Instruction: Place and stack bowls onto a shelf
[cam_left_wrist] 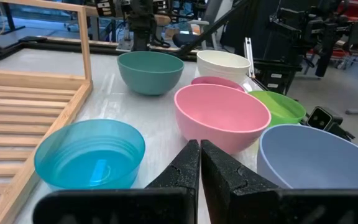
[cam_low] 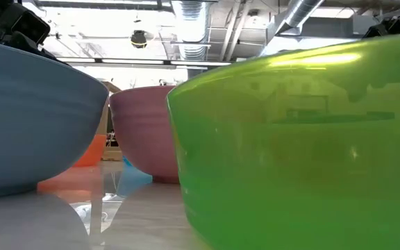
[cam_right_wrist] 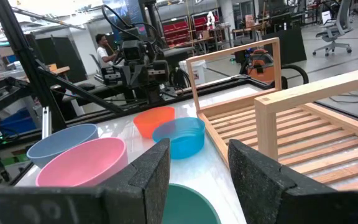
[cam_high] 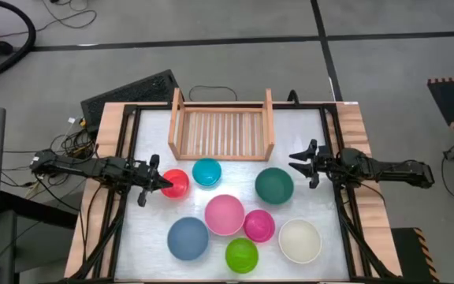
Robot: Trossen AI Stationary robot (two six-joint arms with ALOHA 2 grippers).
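Eight bowls stand upright on the white table (cam_high: 148,237): red-orange (cam_high: 176,183), teal (cam_high: 206,171), dark green (cam_high: 274,185), pink (cam_high: 225,214), magenta (cam_high: 259,225), blue (cam_high: 187,237), lime green (cam_high: 241,255) and cream-white (cam_high: 299,241). The wooden shelf (cam_high: 222,130) sits at the far edge with nothing on its slats. My left gripper (cam_high: 166,184) is shut and stands at the red-orange bowl's left rim; in its wrist view the fingers (cam_left_wrist: 191,171) meet. My right gripper (cam_high: 292,162) is open, just right of and beyond the dark green bowl (cam_right_wrist: 191,205). My left gripper's shut fingers come level from the table's left over the red-orange bowl's left rim (cam_high: 167,178). That bowl lies below the wrist view, so I cannot tell whether the fingertips touch it.
The bowls crowd the table's middle and near half, with pink, magenta, lime and blue close together. In the low view, blue (cam_low: 19,139) and lime (cam_low: 297,139) fill the foreground. The teal bowl sits right by the shelf's near edge. A person shows in the room beyond.
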